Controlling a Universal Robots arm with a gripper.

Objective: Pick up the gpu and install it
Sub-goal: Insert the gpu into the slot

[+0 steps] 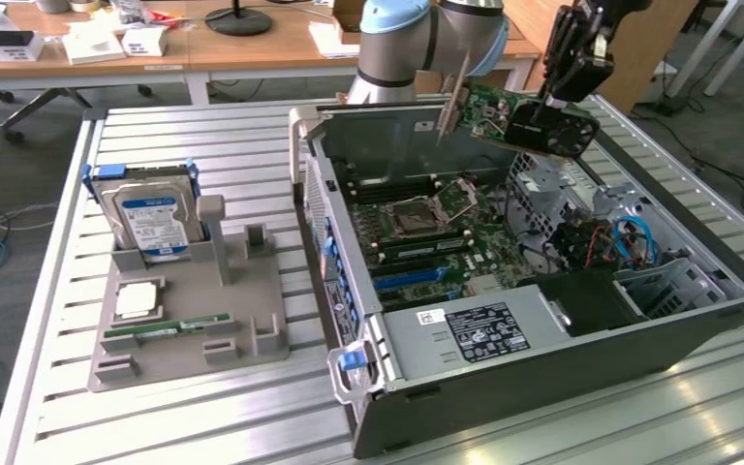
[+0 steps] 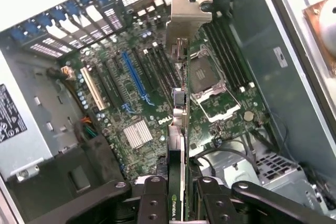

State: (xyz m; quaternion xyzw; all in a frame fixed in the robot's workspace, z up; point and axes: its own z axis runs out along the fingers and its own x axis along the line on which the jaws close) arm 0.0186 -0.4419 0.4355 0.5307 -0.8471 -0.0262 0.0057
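The gpu (image 1: 527, 121), a black card with a green board and a silver bracket, hangs in the air above the back of the open computer case (image 1: 682, 329). My gripper (image 1: 576, 77) is shut on its upper end. In the wrist view the gpu (image 2: 178, 145) shows edge-on between my two black fingers (image 2: 152, 200), and its metal bracket (image 2: 186, 14) points away from the camera. Below it lies the motherboard (image 2: 136, 124) with a long blue slot (image 2: 134, 80) off to one side of the card. The card touches nothing in the case.
On the exterior view's left, a grey holder tray (image 1: 263, 300) carries an upright hard drive (image 1: 150, 218), a memory stick (image 1: 166, 331) and a square chip (image 1: 137, 298). Inside the case are a power supply (image 1: 469, 334), cables (image 1: 624, 242) and the processor socket (image 1: 418, 215).
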